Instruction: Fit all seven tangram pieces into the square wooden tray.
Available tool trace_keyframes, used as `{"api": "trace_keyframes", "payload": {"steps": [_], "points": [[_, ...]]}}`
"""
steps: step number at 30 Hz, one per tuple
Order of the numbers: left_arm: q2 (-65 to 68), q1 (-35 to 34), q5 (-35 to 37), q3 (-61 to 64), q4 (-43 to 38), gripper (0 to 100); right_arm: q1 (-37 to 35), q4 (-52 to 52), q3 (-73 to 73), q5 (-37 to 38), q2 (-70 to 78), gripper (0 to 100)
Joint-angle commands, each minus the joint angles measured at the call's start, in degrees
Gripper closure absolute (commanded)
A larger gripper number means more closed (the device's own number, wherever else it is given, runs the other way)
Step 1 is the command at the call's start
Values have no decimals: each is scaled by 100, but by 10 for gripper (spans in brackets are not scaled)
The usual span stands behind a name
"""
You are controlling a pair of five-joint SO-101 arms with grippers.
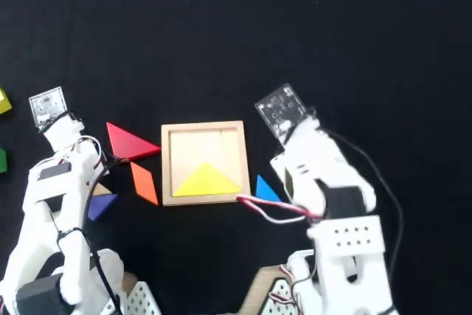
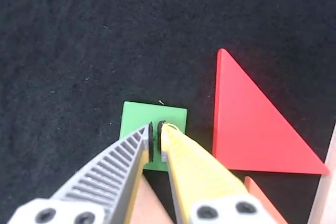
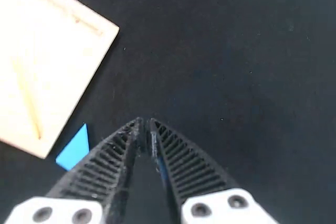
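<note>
Yellow triangle (image 1: 206,182) in wooden tray (image 1: 166,164).
Left gripper (image 2: 156,128) closed over green square (image 2: 137,116) near tray; right gripper (image 3: 145,124) closed beside tray.

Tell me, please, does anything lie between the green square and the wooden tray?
Yes: the red triangle lies flat between the green square and the tray, apart from the square.

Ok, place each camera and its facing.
High view: fixed overhead, looking down on the wooden tray, left arm, right arm.
Left wrist view: on the left arm, looking past the left gripper at green square, red triangle.
Right wrist view: on the right arm, looking past the right gripper at blue triangle, tray corner.
Shared: high and right wrist both show tray, blue triangle.
</note>
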Motion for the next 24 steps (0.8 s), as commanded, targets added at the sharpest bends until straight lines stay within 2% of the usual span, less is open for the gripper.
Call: {"api": "trace_keyframes", "payload": {"steps": [1, 6, 10, 19, 24], "points": [[-26, 84, 18, -136, -26, 943, 88, -677, 585, -290, -585, 987], [-26, 84, 18, -136, -26, 943, 88, -1213, 1420, -782, -1420, 987], [-26, 84, 18, -136, -26, 943, 88, -1240, 1903, -835, -2149, 987], [-26, 84, 9, -136, -26, 943, 53, -1204, 3196, -800, -4084, 987], [-26, 92, 9, -136, -26, 943, -62, -598, 3196, -791, -4629, 987]]}}
